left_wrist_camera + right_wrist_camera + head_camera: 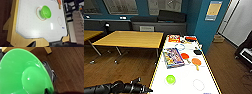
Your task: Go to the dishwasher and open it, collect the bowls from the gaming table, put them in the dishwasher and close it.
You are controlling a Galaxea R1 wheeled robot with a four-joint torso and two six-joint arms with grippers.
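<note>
**One bowl in hand, another waiting on the games desk**

The robot stands at the near end of the gaming desk [184,75], a long white-topped surface with a yellow rim. A green bowl [170,79] sits upright on this near end, partly over a red ring printed on the top, as the left wrist view shows. Beyond the bowl along the desk lie a colourful game box [173,58], two orange paddles [196,61] and, at the far end, a red box [174,38]. A pale ring [198,84] lies beside the bowl, toward the desk's other long edge.

The left arm reaches in low from beside the desk, its gripper [142,88] near the corner closest to the bowl and well short of it. I cannot tell whether that gripper is spread or closed; it holds nothing visible. Its wrist camera looks down on the bowl from the near end, which suits lining up a reach.

In the right wrist view a second green bowl [25,74] looms very large, tilted, over brown wood floor [70,69]. It seems to be carried by the right gripper, likely pinched at the rim, though the fingers cannot be made out, so I cannot say for sure.

The dishwasher is somewhere other than here, so collecting looks partly done
</note>
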